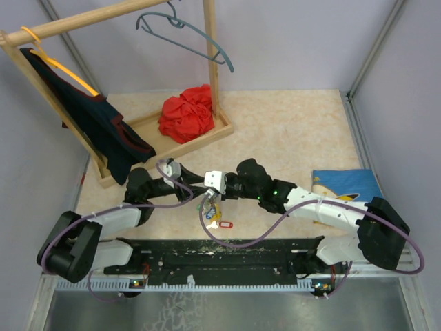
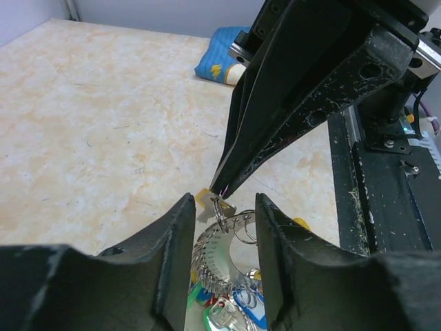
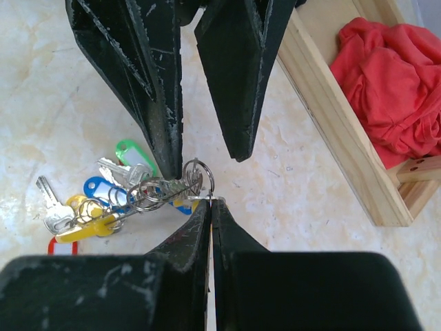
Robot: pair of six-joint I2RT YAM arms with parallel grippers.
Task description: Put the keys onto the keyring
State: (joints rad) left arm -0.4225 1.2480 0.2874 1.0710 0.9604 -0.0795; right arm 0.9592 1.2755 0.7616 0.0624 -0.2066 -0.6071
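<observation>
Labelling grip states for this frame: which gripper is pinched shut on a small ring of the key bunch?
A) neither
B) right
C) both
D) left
B: the right gripper has its fingers pressed together on the small ring, while the left gripper stands open, its fingers either side of the keys.

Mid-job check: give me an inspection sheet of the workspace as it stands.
Surface: beige marbled table.
Job's things: keys bunched at keyring; red tag lying apart.
Clutter: red cloth, dark garment, grey hanger, blue cloth.
Grippers: left gripper jaws apart, straddling keyring; right gripper shut on small ring.
Cables: purple cable looping near keys.
Surroundings: grey walls.
</observation>
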